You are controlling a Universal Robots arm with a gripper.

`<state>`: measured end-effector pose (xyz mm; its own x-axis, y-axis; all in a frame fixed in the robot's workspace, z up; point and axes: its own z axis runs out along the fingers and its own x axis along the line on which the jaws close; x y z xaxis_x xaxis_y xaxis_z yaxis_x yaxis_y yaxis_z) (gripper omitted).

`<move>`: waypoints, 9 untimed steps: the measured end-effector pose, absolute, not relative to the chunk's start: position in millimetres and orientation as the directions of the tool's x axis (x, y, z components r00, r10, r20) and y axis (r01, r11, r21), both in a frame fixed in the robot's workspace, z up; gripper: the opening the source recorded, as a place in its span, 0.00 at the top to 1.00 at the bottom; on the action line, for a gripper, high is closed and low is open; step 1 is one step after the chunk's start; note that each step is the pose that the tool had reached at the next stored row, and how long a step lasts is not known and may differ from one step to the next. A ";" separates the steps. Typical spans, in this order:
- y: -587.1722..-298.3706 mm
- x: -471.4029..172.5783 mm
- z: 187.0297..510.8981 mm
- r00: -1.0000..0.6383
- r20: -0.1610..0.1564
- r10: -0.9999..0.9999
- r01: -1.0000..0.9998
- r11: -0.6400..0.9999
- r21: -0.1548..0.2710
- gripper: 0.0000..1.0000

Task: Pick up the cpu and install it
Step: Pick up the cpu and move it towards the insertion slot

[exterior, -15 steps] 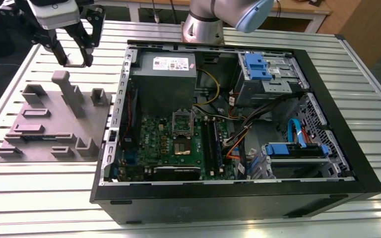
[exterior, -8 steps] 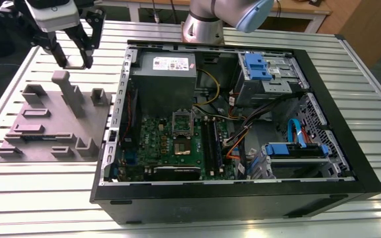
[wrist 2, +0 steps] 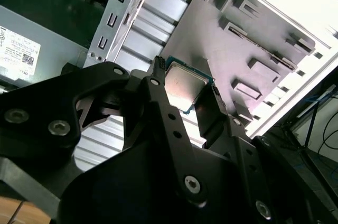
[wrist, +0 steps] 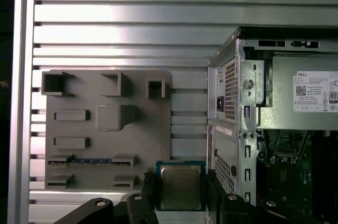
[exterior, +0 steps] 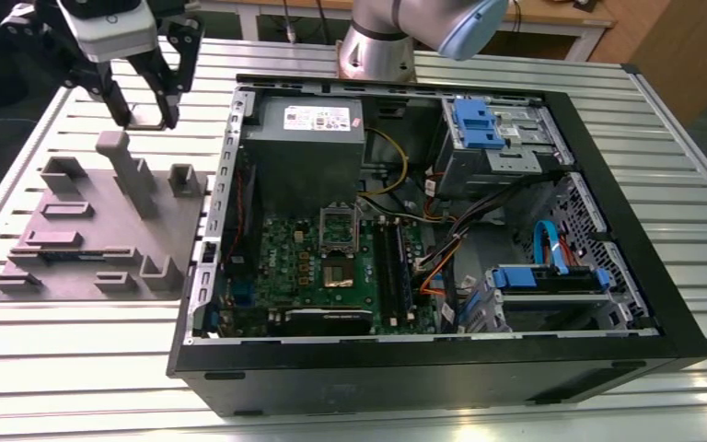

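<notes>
While aloft, cpu (wrist: 180,187) between the fingers (wrist 2: 165,109)

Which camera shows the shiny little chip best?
The first wrist view: the cpu faces the camera squarely. The second wrist view shows it tilted, partly hidden. In the exterior view it is too small to tell.

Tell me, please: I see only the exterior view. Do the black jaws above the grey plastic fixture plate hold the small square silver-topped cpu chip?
Observer: Yes. In both wrist views the small flat square cpu with the shiny silver metal top is clamped between the jaws, by two opposite edges.
Operator: Which face looks at the wrist cameras?
Observer: The silver top; a thin green rim shows at its edge.
Operator: Does it sit crooked?
Observer: No. In the first wrist view its edges run parallel to the jaws.
</notes>
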<state>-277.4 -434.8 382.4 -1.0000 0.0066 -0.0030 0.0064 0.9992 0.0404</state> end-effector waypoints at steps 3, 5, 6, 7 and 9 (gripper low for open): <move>-438.7 -276.3 382.3 -1.000 -0.003 0.008 0.007 0.999 0.040 0.53; -439.8 -274.8 382.3 -1.000 -0.003 0.008 0.008 0.999 0.041 0.53; -440.0 -274.1 382.4 -1.000 -0.003 0.008 0.008 0.999 0.040 0.53; -440.0 -273.5 382.4 -1.000 -0.003 0.009 0.008 0.999 0.040 0.53; -440.0 -272.0 382.4 -1.000 -0.003 0.009 0.008 0.999 0.040 0.53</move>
